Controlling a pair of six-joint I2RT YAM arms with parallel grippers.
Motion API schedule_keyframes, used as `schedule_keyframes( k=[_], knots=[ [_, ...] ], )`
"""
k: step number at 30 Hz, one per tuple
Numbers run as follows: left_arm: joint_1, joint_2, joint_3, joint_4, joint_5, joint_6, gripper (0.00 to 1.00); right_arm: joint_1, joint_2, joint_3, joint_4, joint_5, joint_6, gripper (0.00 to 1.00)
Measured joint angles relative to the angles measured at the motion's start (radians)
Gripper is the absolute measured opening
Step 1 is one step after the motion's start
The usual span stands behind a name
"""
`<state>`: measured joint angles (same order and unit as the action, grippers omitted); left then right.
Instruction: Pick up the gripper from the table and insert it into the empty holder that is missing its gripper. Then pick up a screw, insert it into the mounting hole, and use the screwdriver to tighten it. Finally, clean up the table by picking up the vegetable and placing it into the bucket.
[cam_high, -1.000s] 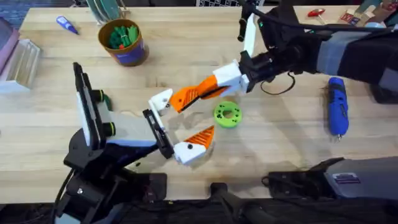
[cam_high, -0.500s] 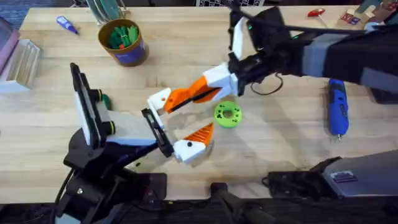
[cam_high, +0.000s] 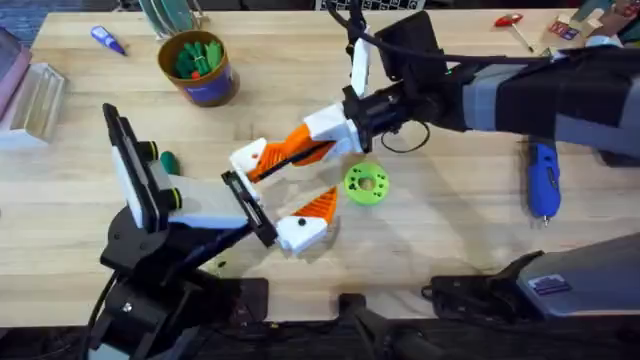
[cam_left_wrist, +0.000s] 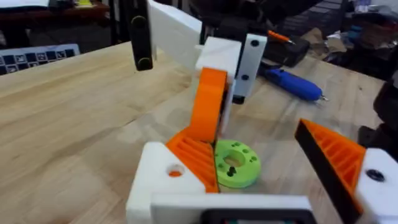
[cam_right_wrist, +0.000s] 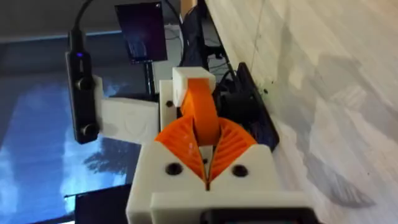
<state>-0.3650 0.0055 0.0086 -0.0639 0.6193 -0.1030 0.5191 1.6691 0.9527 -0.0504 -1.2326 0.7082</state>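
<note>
wedge lined up with the bare holder, right arm carrying it

overhead: the right gripper (cam_high: 318, 140) reaches across the middle with its jaws closed down on the gripper (cam_high: 290, 150), the orange ribbed wedge. the wedge's long axis runs straight out ahead of those jaws toward the holder (cam_high: 248, 159), the white block on the upper finger of the left gripper (cam_high: 275, 195). its far tip appears to meet that block; whether it is seated i cannot tell. the left gripper's jaws stand wide, the lower one carrying its own orange pad. the right arm is the one on the part, so i judge the coming push should run along the wedge's length, away from the right jaws.

left wrist: the wedge (cam_left_wrist: 210, 112) is the ribbed orange piece at the holder's white block; the right gripper's own orange finger stands nearly upright just beyond, holding it. the green disc (cam_left_wrist: 235, 163) lies just past that finger, between the wide jaws.

right wrist: the right gripper's fingertips (cam_right_wrist: 205, 149) pinch the wedge (cam_right_wrist: 200, 112) from both sides; it projects dead ahead, square to the jaws, and ends at the holder (cam_right_wrist: 193, 78).
</note>
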Motion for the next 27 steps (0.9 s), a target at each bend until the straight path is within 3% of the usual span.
schedule_keyframes(
  k=[7,27],
  knots=[
    [0.005,0.0,0.0,0.0,-0.042,-0.002,0.91,0.018,0.0,0.0,0.119,0.072,0.093,0.008],
    [0.005,0.002,0.001,0.0,-0.069,-0.014,0.91,0.035,0.0,0.0,0.138,0.119,0.137,0.007]
  ],
)
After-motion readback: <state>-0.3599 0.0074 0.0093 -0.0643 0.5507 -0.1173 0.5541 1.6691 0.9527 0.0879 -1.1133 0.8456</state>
